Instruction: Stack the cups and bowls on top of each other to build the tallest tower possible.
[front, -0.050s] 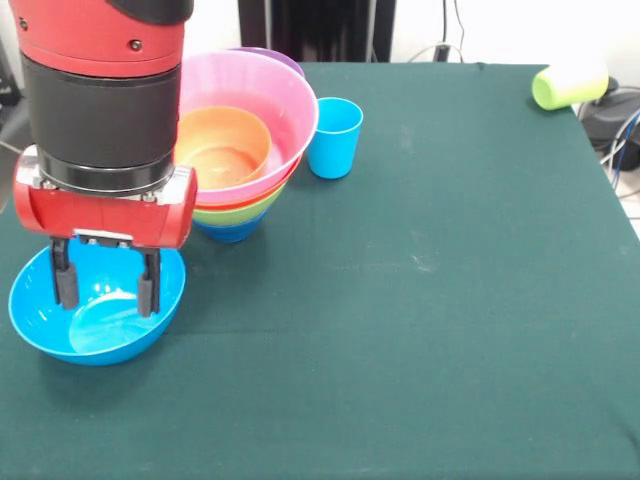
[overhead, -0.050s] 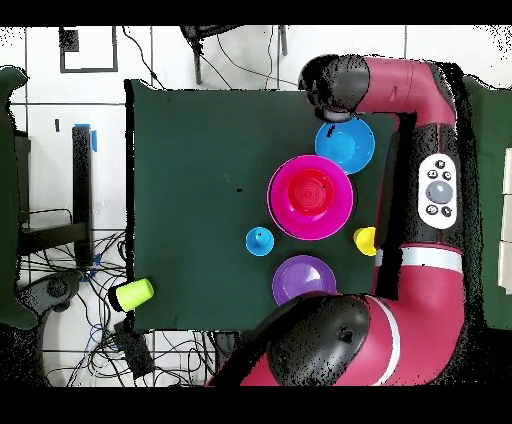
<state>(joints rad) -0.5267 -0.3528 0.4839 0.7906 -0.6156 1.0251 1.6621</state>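
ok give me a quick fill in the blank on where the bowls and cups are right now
1. The hand hangs open over the light ____ bowl.
2. The small orange bowl sits inside the big ____ bowl on top of the stack.
3. The lime green cup lies on its ____ at the table corner.
4. The blue cup stands ____ beside the stack.

Missing words: blue; pink; side; upright

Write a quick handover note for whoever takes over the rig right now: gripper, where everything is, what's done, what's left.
Gripper: open, fingers down over the loose light blue bowl, nothing held.
Tower: nested bowls, pink on top with the small orange bowl inside it.
Loose: purple bowl, light blue cup upright beside the tower, yellow cup, lime green cup lying at the table's edge.
Left: stack the loose bowls and three cups.
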